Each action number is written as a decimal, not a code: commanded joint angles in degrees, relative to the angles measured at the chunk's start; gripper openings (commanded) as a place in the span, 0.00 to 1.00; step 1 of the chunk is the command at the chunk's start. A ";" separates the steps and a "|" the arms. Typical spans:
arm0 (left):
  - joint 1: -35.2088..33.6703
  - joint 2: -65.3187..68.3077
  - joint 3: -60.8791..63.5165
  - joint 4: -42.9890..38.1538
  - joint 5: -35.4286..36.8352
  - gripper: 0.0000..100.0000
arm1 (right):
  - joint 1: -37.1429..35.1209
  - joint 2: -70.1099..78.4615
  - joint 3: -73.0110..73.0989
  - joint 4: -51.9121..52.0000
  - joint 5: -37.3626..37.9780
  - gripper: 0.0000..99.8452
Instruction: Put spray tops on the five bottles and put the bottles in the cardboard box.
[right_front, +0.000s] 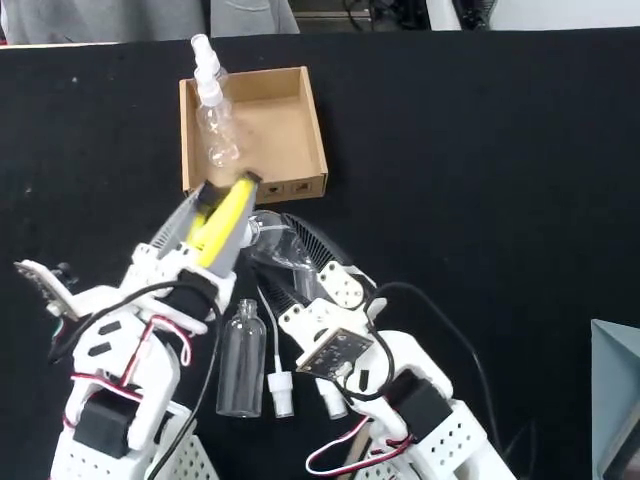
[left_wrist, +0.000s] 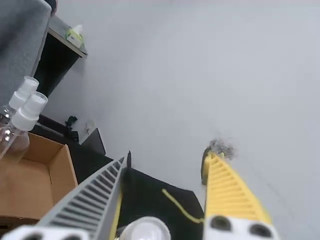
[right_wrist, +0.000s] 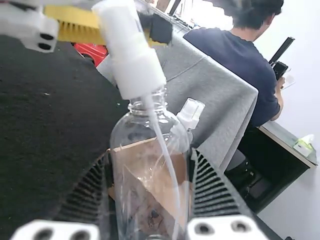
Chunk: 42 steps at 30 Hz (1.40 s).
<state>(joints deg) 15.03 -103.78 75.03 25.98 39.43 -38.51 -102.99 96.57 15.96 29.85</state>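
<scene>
Clear bottle (right_wrist: 150, 165) is sitting clamped in the right gripper (right_wrist: 150, 160) near the cardboard box (right_front: 310, 130), its spray top (right_wrist: 131, 55) resting crooked on the neck. The left gripper (left_wrist: 166, 156) is hovering over it, and it is open. Capping is likely calling for straightening, then twisting down.

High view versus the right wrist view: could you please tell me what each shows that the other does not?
High view: a loose bottle and spare tops on the table. Right wrist view: a seated person, and the tube of the top inside the held bottle. Both: the right pincer gripping the held bottle, the left pincer open beside the top, and the box with capped bottles.
</scene>
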 joint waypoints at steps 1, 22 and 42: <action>-3.56 -0.70 -5.58 -0.97 0.79 0.22 | -0.97 -2.15 0.04 -0.35 0.18 0.05; -20.26 -0.79 -6.46 -0.97 6.59 0.22 | -0.97 -2.51 0.04 -2.02 -4.66 0.06; -20.26 -0.53 -0.13 -1.14 6.33 0.22 | -1.14 -2.59 0.04 -6.51 -14.95 0.06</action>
<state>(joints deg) -4.84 -104.40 75.12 25.98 45.49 -38.51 -102.99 96.57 11.38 15.60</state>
